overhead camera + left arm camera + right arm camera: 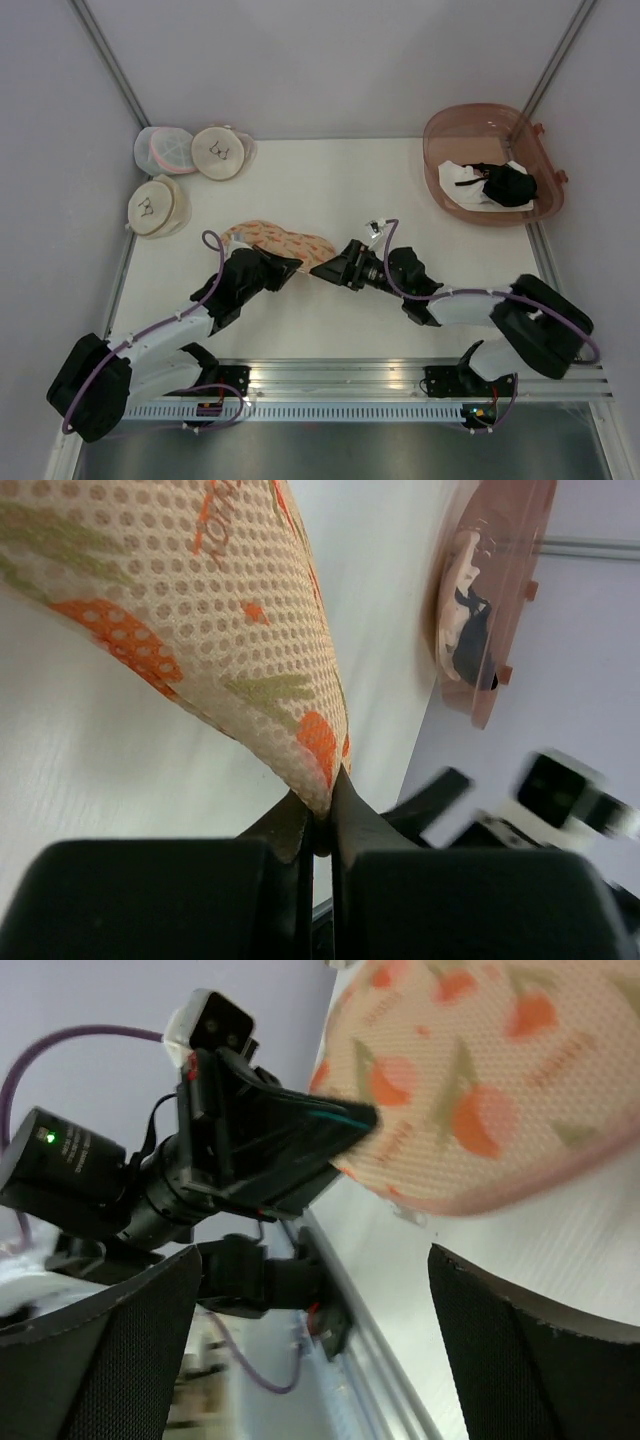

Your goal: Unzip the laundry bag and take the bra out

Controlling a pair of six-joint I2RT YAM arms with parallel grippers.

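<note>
The peach laundry bag (285,240) with orange carrot prints lies mid-table, closed as far as I can see. My left gripper (292,266) is shut on its near edge; in the left wrist view the fingertips (322,810) pinch the mesh seam of the laundry bag (200,610). My right gripper (325,268) stands wide open just right of the bag's right end, with nothing between its fingers. In the right wrist view the laundry bag (480,1090) is ahead of the right gripper (312,1260), and the left gripper (270,1140) grips its edge. The bra is hidden.
A translucent brown bin (450,135) at the back right holds a black garment (508,185) and white cloth (462,178). Two round cream pouches (220,152) (160,207) and a pale mesh pouch (165,148) sit at the back left. The metal rail (330,375) runs along the near edge.
</note>
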